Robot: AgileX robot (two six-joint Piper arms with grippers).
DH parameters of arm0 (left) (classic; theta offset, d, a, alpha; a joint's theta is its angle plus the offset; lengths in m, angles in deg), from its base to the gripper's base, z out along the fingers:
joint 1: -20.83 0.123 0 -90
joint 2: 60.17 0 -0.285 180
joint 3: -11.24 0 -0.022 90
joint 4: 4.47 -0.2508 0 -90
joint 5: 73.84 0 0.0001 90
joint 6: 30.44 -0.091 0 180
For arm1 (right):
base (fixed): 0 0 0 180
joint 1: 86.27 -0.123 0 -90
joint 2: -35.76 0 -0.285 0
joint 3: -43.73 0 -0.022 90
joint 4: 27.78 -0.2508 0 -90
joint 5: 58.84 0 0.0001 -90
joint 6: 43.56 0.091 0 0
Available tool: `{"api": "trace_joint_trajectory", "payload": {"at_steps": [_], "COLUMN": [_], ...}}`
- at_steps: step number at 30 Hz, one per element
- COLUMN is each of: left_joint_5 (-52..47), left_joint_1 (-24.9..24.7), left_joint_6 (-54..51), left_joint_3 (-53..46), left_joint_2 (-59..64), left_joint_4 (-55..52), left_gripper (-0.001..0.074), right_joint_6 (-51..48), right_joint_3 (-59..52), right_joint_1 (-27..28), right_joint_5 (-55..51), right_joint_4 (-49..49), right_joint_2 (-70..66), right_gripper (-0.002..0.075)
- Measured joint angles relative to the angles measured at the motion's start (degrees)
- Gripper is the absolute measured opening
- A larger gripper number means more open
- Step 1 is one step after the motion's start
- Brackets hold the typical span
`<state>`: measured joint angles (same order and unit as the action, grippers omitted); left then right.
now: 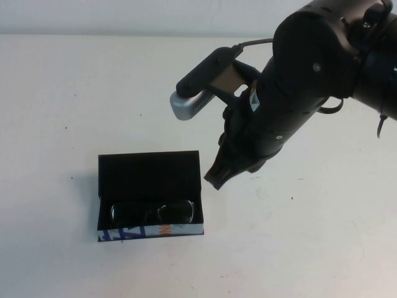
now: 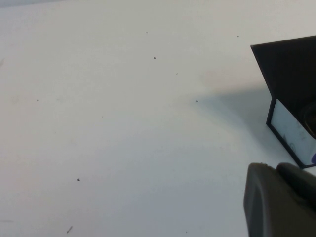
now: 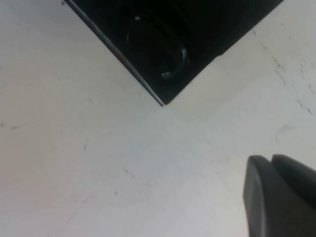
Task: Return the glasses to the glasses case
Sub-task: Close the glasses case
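A white table (image 1: 74,81) fills the high view, with the robot's right arm (image 1: 310,81) reaching in from the upper right. The right gripper (image 1: 217,175) hangs above the table just beside the upper right corner of the glasses case (image 1: 149,177), apart from it; its fingers look drawn together at the tip and hold nothing.

The glasses case sits left of centre, its flap lid open and leaning away from the robot, its blue-and-white printed edge with an orange mark facing the camera. The glasses (image 1: 155,212) lie inside the case, lenses up, along the front wall.

The right wrist view shows what the high view cannot: one corner of the glasses case (image 3: 163,96) from close above, with one lens of the glasses (image 3: 158,54) gleaming faintly in the black lining. The two dark fingers (image 3: 276,197) of the right gripper jut into the corner of that picture, over bare table (image 3: 74,148).

The left wrist view alone gives word of the left gripper, which the high view does not show. Only its two dark fingers appear there, closed together. Beyond them stand the black lid and a pale side wall of the glasses case (image 2: 291,79), near the fingers but not touching them, with speckled white table (image 2: 98,123) across the rest.
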<state>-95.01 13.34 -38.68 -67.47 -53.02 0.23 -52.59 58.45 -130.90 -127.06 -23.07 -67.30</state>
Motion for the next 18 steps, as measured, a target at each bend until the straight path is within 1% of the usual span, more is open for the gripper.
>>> {"api": "trace_joint_trajectory", "payload": {"at_steps": [3,8,12,14,18], "left_joint_5": [0.0,-0.02,0.02,1.76,7.65], "left_joint_1": [0.0,0.0,0.0,0.0,0.0], "left_joint_6": [0.0,-1.11,-1.19,1.4,8.24], "left_joint_3": [0.0,0.0,0.0,0.0,0.0], "left_joint_2": [0.0,0.0,0.0,0.0,0.0], "left_joint_4": [0.0,-6.13,-7.39,-4.4,7.14], "left_gripper": [0.0,0.0,0.0,0.0,0.0], "right_joint_6": [-1.16,-2.32,-4.86,-5.39,-5.62], "right_joint_3": [-0.1,-0.21,-0.29,-0.29,-0.29], "right_joint_1": [0.64,0.64,0.64,0.64,0.67], "right_joint_5": [2.09,5.52,7.21,7.28,7.59], "right_joint_4": [-2.41,-6.18,-9.38,-10.26,-10.66], "right_joint_2": [0.0,0.0,0.0,0.0,-0.28], "right_gripper": [-0.0011,-0.0011,-0.0011,-0.0011,-0.0011]}}
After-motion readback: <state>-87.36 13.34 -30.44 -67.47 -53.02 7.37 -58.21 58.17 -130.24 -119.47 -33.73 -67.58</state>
